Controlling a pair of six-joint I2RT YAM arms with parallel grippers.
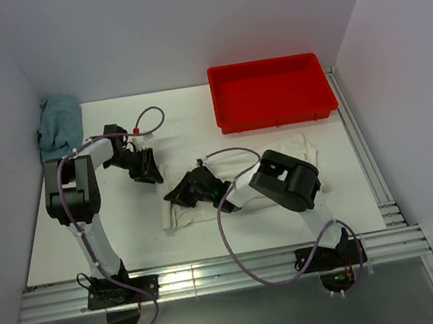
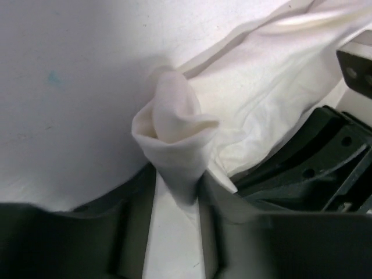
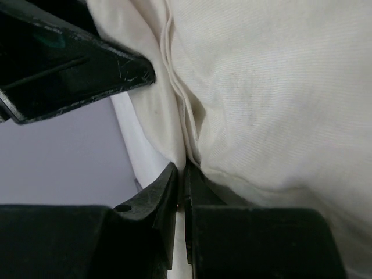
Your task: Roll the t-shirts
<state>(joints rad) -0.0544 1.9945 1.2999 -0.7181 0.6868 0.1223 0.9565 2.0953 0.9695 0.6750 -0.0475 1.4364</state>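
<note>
A cream-white t-shirt (image 1: 294,151) lies crumpled across the middle of the white table, in front of the red tray. My left gripper (image 1: 152,173) is at the shirt's left end, closing on a pinched, cone-shaped fold of cloth (image 2: 174,133). In its wrist view the gripper (image 2: 177,195) has the fold between its fingers. My right gripper (image 1: 184,192) is right beside it, pressed low into the shirt. In its wrist view the gripper (image 3: 183,177) is shut on a seamed edge of the shirt (image 3: 261,104).
A red tray (image 1: 271,91) stands at the back right. A blue-grey cloth (image 1: 58,126) is heaped in the back left corner. The two grippers are very close together; the right one shows dark at the right of the left wrist view (image 2: 314,157).
</note>
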